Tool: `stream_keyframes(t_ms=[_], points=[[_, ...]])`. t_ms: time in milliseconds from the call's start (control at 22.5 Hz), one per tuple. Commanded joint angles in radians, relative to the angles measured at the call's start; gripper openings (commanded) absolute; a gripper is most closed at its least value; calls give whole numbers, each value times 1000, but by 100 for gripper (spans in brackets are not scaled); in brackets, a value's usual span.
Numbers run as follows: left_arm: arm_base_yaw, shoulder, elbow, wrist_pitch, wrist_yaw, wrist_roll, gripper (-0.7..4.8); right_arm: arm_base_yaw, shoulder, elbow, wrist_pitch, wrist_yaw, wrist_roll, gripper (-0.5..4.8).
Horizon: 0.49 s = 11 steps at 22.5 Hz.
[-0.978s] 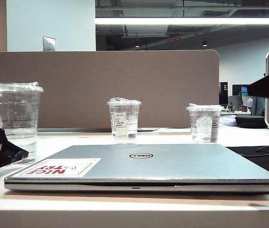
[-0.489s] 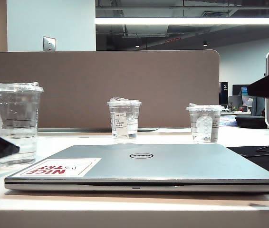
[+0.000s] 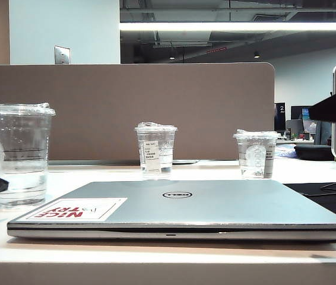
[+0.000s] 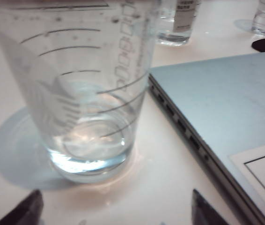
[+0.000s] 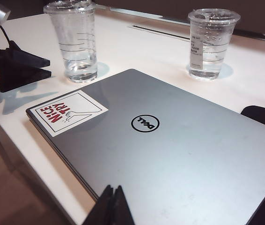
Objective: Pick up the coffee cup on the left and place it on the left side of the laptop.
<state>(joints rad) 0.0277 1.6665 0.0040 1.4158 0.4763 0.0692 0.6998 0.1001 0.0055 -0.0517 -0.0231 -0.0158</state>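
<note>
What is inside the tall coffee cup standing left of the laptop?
The coffee cup holds a little clear liquid, filling only its lower part; the rest looks empty under the flat lid. The left gripper is open beside it, the right gripper shut above the laptop.

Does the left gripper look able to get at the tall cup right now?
Probably yes. The left gripper has open jaws facing the coffee cup, with only bare table between them. The laptop lies beside the cup, apart from it.

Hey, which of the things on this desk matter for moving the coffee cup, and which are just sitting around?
Job:
- coffee cup
- laptop
- left gripper, open, near the cup

Just lying about:
- labelled cup
- logo cup
- right gripper, shut, over the laptop
</note>
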Motion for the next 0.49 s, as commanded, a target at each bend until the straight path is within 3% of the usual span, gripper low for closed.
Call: stream_keyframes(t_ms=[44,89,222,489], points=[[2,-4,1,37,2,-42,85,0,-7,-4,19,2,0,-4],[2,-6,1,41,5,-54,-19,0,-13,-4,18,2,0,-4],[2,-34,1,41,-3,-111,-6,0,-24,-4,18,2,0,-4],[2,-63,1,40,-12,-106,-6,0,-40,-4,18,2,0,-4]])
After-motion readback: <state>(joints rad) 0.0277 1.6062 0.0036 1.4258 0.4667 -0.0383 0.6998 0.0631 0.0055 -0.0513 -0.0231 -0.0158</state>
